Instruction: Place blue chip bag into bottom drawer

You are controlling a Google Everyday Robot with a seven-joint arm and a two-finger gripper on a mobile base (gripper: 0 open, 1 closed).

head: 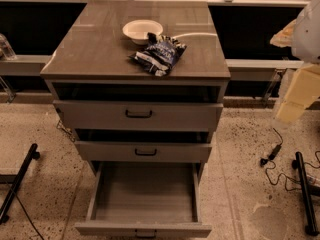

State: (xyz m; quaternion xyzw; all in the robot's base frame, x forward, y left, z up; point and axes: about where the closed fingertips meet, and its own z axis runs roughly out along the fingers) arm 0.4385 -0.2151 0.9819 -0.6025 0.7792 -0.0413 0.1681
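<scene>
The blue chip bag [159,54] lies crumpled on the grey cabinet top [95,44], right of centre near the front edge. It sits just in front of a white bowl [142,31]. The bottom drawer [145,191] is pulled far out; its grey floor is bare and its small dark handle shows at the lower edge of the view. The two upper drawers are partly open. My gripper [290,109] hangs at the far right on the pale arm. It is beside the cabinet, well clear of the bag, and holds nothing that I can see.
A white cable [192,34] runs from the bowl toward the cabinet's back right. Black stand legs sit on the speckled floor at left [20,176] and right [304,191]. A black cord with a plug [270,156] lies on the floor at right. A dark shelf runs behind.
</scene>
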